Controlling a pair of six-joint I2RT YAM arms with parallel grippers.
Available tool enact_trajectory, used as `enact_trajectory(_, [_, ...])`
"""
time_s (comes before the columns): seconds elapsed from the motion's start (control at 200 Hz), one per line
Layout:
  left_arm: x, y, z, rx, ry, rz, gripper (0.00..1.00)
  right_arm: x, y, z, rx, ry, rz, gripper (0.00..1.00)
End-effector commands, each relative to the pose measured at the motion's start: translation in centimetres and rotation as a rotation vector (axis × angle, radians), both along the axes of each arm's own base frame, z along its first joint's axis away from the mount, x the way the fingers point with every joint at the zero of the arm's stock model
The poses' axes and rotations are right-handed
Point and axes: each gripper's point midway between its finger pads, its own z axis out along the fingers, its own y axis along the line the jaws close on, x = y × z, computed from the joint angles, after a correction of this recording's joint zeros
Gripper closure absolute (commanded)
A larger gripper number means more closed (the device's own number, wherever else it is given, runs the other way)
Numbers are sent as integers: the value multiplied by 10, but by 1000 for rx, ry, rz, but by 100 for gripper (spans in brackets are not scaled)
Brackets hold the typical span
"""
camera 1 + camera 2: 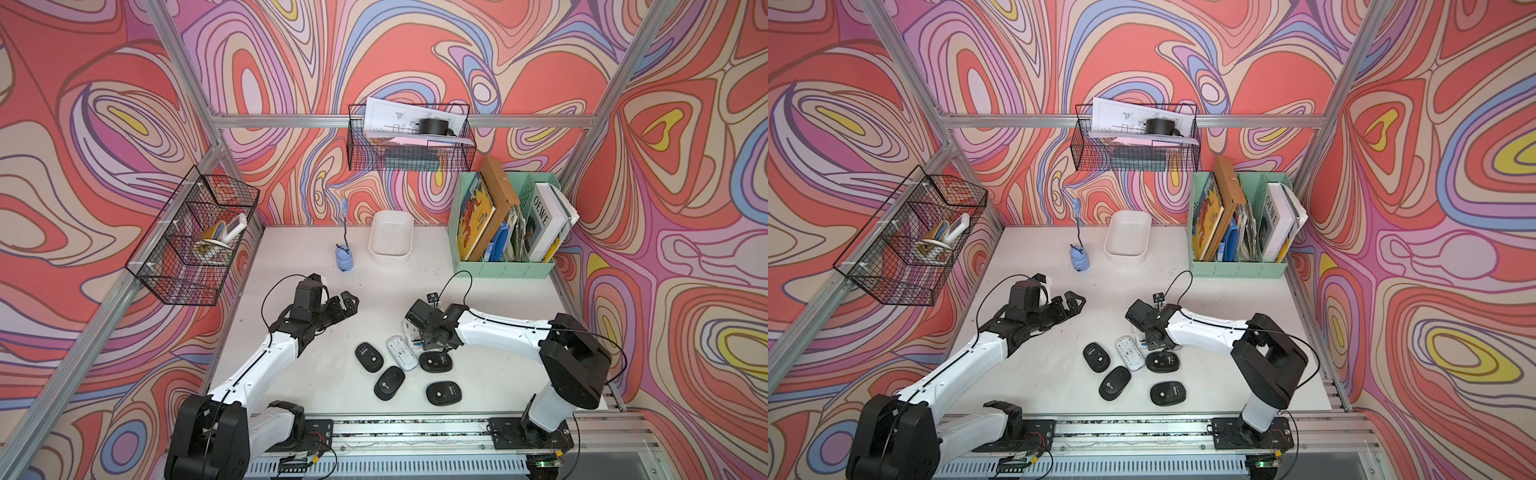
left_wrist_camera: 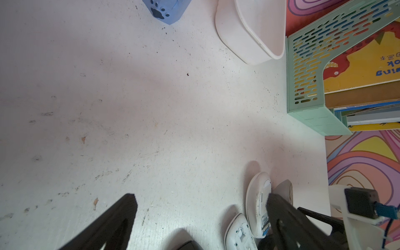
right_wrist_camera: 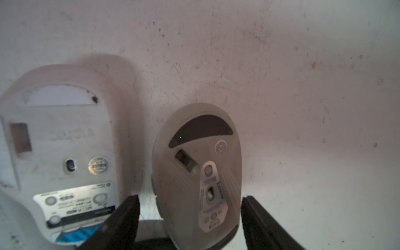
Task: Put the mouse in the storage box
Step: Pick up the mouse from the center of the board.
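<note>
Left end effector point(image 1: 343, 307): jaws spread, above the tabletop point(image 1: 324, 386), left of centre.
Storage box point(image 1: 388, 257): far centre.
Mouse point(image 3: 194, 162): grey-white, belly up, near centre-right, well apart from the box.
Right end effector point(image 3: 190, 199): jaws spread astride the mouse, a gap on one side.

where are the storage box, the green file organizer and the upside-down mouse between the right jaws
storage box point(image 1: 390, 255): in a top view, near wall
green file organizer point(image 1: 505, 270): in a top view, front wall
upside-down mouse point(image 3: 194, 173): right wrist view, middle of its underside
</note>
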Motion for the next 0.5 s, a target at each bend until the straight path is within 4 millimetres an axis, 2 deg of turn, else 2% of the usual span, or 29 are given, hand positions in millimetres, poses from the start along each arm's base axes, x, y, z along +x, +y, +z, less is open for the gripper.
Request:
enact_trajectory(0.0, [-3, 4, -5, 22, 10, 14, 1, 5, 0, 0, -31, -12, -20, 25])
enact_trajectory(0.165, [-2, 4, -10, 24, 26, 21, 1, 10, 3, -3, -52, -16, -18, 26])
enact_trajectory(0.195, [-2, 4, -10, 24, 27, 21, 1, 10, 1, -12, -80, -2, -18, 26])
enact_trajectory(0.31, [-2, 4, -11, 23, 26, 20, 1, 11, 0, -20, -110, 13, -22, 29])
enact_trajectory(0.416, [-3, 5, -11, 25, 35, 28, 1, 11, -4, -26, -133, 18, -35, 35])
enact_trajectory(0.496, [-3, 4, -10, 19, 34, 27, 1, 12, -4, -24, -132, 8, -40, 42])
